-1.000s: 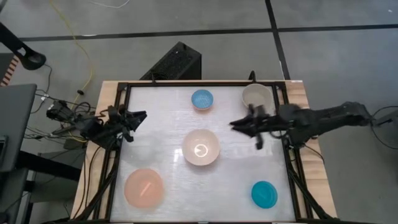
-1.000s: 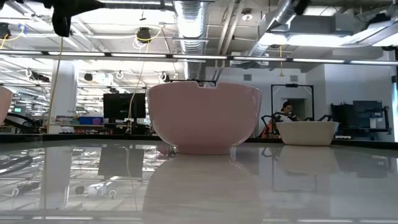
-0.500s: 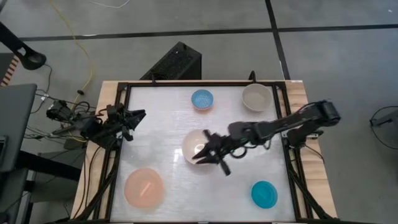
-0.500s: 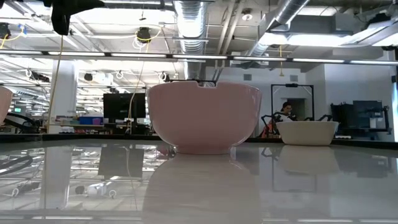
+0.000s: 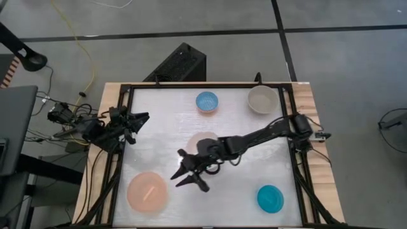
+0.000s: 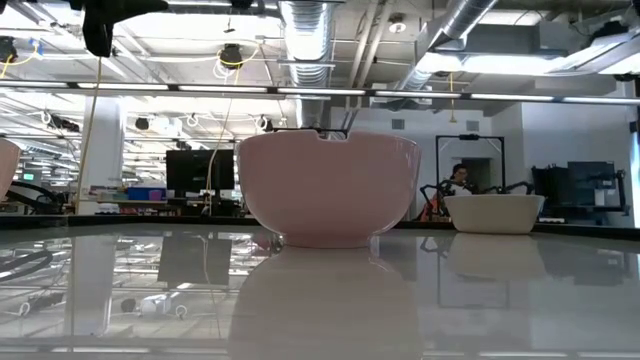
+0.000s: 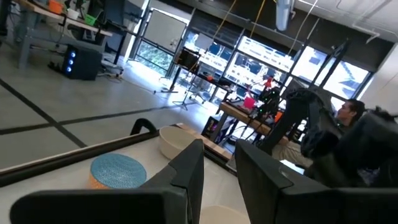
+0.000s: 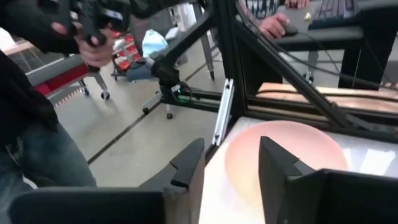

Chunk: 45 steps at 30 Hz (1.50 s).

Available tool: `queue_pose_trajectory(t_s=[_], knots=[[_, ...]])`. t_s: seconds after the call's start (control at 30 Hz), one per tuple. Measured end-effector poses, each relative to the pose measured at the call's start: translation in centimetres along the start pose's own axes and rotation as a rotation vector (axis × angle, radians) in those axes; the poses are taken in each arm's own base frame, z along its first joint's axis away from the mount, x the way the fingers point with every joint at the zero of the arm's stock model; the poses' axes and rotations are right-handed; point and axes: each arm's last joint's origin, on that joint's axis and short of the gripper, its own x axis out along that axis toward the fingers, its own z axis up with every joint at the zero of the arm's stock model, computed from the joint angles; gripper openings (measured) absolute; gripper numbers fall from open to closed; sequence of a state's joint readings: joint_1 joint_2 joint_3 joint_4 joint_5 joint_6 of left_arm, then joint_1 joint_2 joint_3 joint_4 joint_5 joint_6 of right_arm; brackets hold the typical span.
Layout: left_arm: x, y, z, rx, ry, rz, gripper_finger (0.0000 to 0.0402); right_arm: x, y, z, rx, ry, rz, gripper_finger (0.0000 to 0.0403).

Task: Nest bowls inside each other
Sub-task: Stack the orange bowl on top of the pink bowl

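Five bowls stand apart on their bases on the white table. The light blue one (image 5: 206, 101) and the beige-grey one (image 5: 262, 99) are at the far side. The cream-white one (image 5: 202, 141) is in the middle, mostly under my right arm. The orange-pink one (image 5: 147, 192) is near left and the teal-blue one (image 5: 270, 198) near right. My right gripper (image 5: 181, 178) hangs open between the cream-white and orange-pink bowls, touching neither. In its wrist view the orange-pink bowl (image 8: 283, 152) lies just ahead of the open gripper (image 8: 230, 163). My left gripper (image 5: 138, 119) waits open at the left edge.
A black frame (image 5: 124, 137) runs around the table top. In the low view the cream-white bowl (image 6: 328, 190) fills the middle and the beige-grey bowl (image 6: 493, 213) stands to its right. People show in the room beyond the table. Bare table lies between the bowls.
My right gripper has swept from beside the beige-grey bowl at the far right, over the cream-white bowl, toward the near left and the orange-pink bowl, sinking a little and turning. No bowl has moved.
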<state>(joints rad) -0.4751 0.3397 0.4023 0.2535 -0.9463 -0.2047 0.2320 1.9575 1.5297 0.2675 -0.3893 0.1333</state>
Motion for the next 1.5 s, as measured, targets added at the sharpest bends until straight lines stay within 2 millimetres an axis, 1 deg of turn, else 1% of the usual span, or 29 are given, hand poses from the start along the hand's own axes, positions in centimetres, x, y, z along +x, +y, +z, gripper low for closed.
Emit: queue_pose_trajectory(t_s=[0.2, 0.33, 0.47, 0.57, 0.7, 0.87, 0.97, 1.2, 1.4, 1.5], knots=[[0.0, 0.0, 0.0, -0.001, 0.001, -0.006, 0.0080, 2.8, -1.6, -1.1, 0.009, 0.010, -0.002, 0.0183], [0.0, 0.0, 0.0, -0.001, 0.002, -0.007, 0.0080, 5.0, -1.8, -2.1, -0.031, 0.037, 0.020, 0.0203], [0.0, 0.0, 0.0, -0.002, 0.001, -0.007, 0.0080, 6.7, -1.7, -3.3, -0.107, 0.104, 0.047, 0.0204], [0.0, 0.0, 0.0, -0.011, 0.000, -0.008, 0.0080, 7.8, -1.8, -4.6, -0.165, 0.168, 0.062, 0.0196], [0.0, 0.0, 0.0, -0.016, -0.001, -0.007, 0.0080, 8.7, -2.0, -5.5, -0.252, 0.205, 0.079, 0.0186], [0.0, 0.0, 0.0, -0.020, -0.002, 0.000, 0.0080, 9.4, -2.1, -6.5, -0.366, 0.233, 0.099, 0.0180], [0.0, 0.0, 0.0, -0.021, -0.002, 0.000, 0.0080, 9.5, -2.1, -6.6, -0.426, 0.242, 0.099, 0.0180], [0.0, 0.0, 0.0, -0.024, -0.004, 0.009, 0.0080, 9.3, -2.4, -6.9, -0.573, 0.300, 0.040, 0.0180], [0.0, 0.0, 0.0, -0.024, -0.006, 0.014, 0.0080, 9.1, -2.3, -8.0, -0.633, 0.416, 0.025, 0.0180], [0.0, 0.1, 0.1, -0.033, -0.011, 0.030, 0.0080, 9.4, -2.2, -8.9, -0.647, 0.450, 0.042, 0.0180]])
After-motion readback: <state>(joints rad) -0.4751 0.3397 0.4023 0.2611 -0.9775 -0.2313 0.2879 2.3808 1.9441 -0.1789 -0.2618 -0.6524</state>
